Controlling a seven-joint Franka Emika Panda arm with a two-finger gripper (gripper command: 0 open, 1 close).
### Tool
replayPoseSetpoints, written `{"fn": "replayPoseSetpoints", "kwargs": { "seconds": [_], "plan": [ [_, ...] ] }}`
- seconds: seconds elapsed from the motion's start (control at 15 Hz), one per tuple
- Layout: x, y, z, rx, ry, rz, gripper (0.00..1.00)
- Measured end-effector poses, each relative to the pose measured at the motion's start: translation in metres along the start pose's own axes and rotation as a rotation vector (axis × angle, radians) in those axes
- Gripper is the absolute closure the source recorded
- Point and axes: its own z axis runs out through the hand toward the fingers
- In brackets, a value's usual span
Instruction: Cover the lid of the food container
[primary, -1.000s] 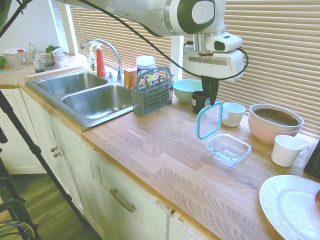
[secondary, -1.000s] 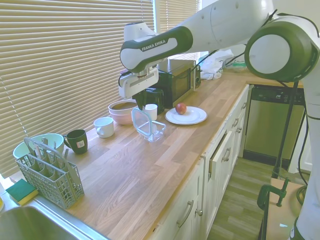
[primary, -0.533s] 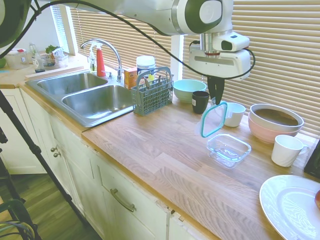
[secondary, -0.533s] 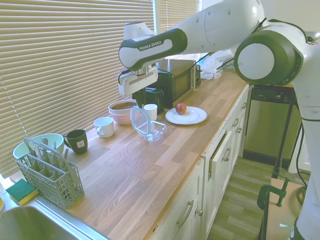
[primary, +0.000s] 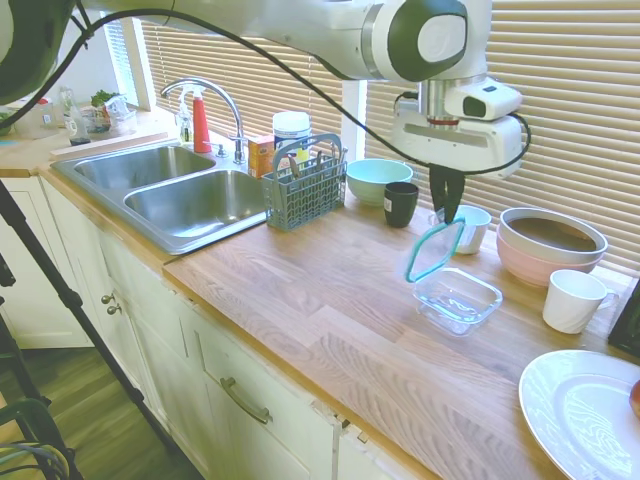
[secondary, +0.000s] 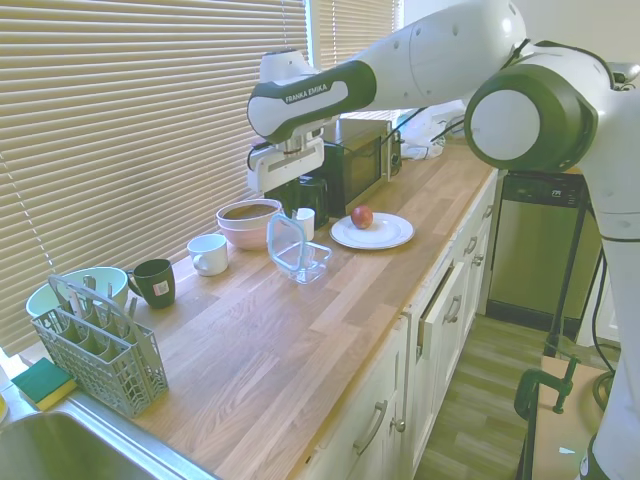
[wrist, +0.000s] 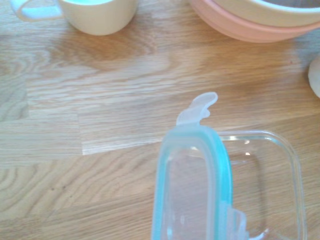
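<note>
The white arm's two-finger gripper (primary: 447, 208) was clamped on the top edge of the flat clear plastic lid with the teal-blue rim (primary: 434, 250), which hung tilted in the air, its lower end near the nearer rim of the small shallow clear glass food container (primary: 457, 300). The container stood on the wooden countertop (primary: 330, 320), open, with nothing visible inside it. From the opposite side, the lid (secondary: 284, 238) appeared nearly upright above the container (secondary: 305, 263), with the gripper (secondary: 290, 211) pinching it from above.

The wrist view showed the lid (wrist: 192, 185) edge-on over one side of the container (wrist: 272, 185), a clear snap tab projecting from the lid's far end (whether lid and glass touched could not be told).

Beyond the container sat a small white cup (primary: 470, 228), a dark mug (primary: 400, 203), and a round mint-green bowl (primary: 374, 180). To one side a stacked pair of round bowls, pink beneath (primary: 548, 245), stood beside a white mug (primary: 574, 300), and a white plate (primary: 580, 415) lay at the counter's near corner. A grey-blue plastic cutlery basket (primary: 304, 185) stood between the bowls and the double steel sink (primary: 170, 190). In the second exterior view, a red apple (secondary: 362, 217) rested on the plate (secondary: 385, 235).
</note>
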Motion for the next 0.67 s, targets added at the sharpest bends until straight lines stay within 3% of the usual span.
{"fn": "replayPoseSetpoints", "kwargs": {
  "seconds": [0.67],
  "plan": [
    [0.021, 0.042, 0.040, 0.027, -0.043, 0.035, 1.00]
  ]
}}
